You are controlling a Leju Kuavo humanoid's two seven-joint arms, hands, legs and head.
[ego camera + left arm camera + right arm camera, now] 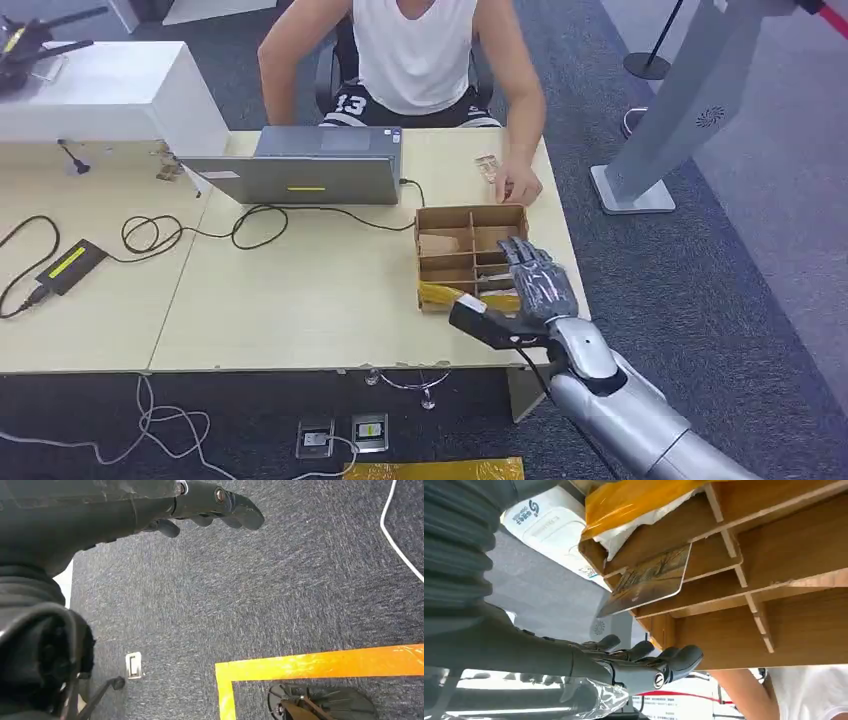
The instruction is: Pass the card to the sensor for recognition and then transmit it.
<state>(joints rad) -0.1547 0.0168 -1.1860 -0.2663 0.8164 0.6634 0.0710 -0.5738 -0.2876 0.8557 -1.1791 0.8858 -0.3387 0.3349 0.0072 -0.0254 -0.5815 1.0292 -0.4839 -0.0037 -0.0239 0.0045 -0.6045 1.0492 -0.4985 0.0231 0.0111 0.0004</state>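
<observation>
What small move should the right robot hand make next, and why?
Probably lower the right robot hand toward the card and close on its free edge. The card stands tilted in a slot of the wooden organizer, sticking out past the rim, and the robot hand is open just over the box, holding nothing.

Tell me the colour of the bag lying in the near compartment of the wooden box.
Yellow-orange bag, clearest in the right wrist view, in the wooden box.
</observation>
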